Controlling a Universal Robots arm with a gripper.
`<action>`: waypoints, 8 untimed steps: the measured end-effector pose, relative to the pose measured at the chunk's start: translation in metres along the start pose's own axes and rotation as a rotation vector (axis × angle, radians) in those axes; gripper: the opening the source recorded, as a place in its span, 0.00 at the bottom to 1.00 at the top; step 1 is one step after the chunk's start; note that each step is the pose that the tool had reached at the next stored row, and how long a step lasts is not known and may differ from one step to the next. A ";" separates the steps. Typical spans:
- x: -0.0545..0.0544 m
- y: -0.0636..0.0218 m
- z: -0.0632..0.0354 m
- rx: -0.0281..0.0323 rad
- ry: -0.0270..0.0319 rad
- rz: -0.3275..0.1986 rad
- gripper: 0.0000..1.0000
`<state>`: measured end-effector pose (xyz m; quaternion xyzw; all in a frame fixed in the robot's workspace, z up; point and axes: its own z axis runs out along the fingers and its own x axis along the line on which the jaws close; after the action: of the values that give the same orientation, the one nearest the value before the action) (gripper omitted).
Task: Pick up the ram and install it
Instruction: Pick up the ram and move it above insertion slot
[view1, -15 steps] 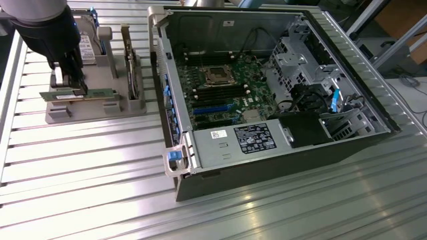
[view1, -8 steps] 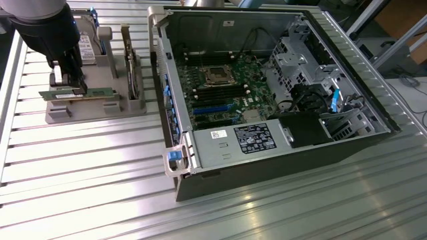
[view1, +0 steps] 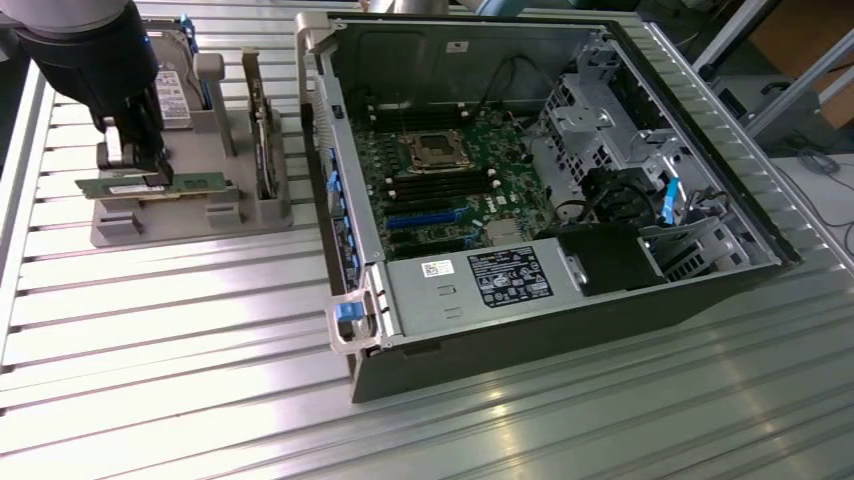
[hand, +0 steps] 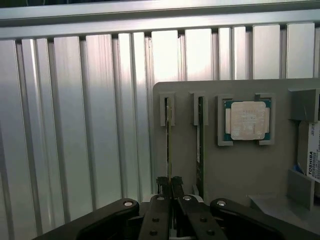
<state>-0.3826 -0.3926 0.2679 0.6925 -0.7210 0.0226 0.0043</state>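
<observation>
The gripper (hand: 169, 184) had its jaws closed on the ram (hand: 169, 145), held just above the grey holder (hand: 240, 170) near the processor chip (hand: 247, 120).

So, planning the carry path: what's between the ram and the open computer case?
In the exterior view, a larger green card stands on edge in the gray holder between the ram and the case.
</observation>
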 end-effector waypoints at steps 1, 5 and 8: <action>0.000 0.0000 -0.0007 0.0000 0.0000 0.000 0.12; 0.000 -0.0001 -0.0025 0.0002 -0.0001 0.000 0.12; 0.000 -0.0001 -0.0042 0.0000 0.0000 0.000 0.12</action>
<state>-0.3826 -0.3926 0.2721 0.6925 -0.7210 0.0226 0.0043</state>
